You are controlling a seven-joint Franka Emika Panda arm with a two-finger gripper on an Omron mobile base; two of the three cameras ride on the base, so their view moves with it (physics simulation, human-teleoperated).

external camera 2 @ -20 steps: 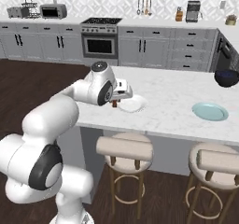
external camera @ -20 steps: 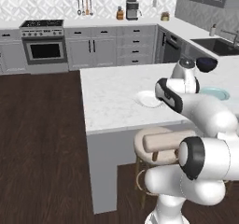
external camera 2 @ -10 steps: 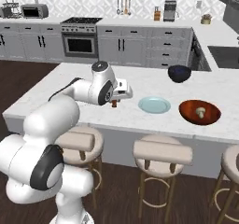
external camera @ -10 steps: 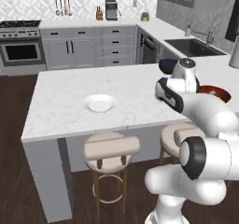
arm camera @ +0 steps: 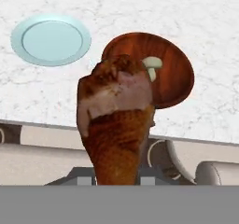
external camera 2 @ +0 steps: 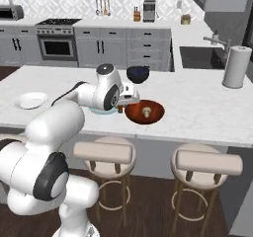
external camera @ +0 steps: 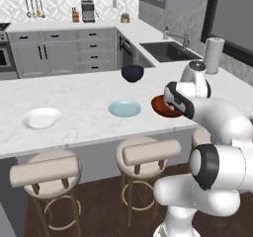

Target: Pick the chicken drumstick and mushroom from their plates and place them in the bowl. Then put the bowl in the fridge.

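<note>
My gripper is shut on the chicken drumstick, a reddish-brown piece that looms large in the hand view. It hangs just above the counter's front part, at the left rim of the red-brown bowl. The beige mushroom lies inside the bowl, and in the hand view the mushroom peeks out behind the drumstick. The light blue plate lies bare to the bowl's left. Far left on the island sits the white plate, also bare. My arm hides part of the bowl in the left base view.
A dark navy bowl stands behind the red-brown bowl. A paper towel roll and a sink are at the right. Padded stools line the island's front edge below the counter.
Both base views have slid along the island, so the base has driven right. The drumstick stays in my shut gripper, which now hangs beside the red-brown bowl rather than by the white plate.
</note>
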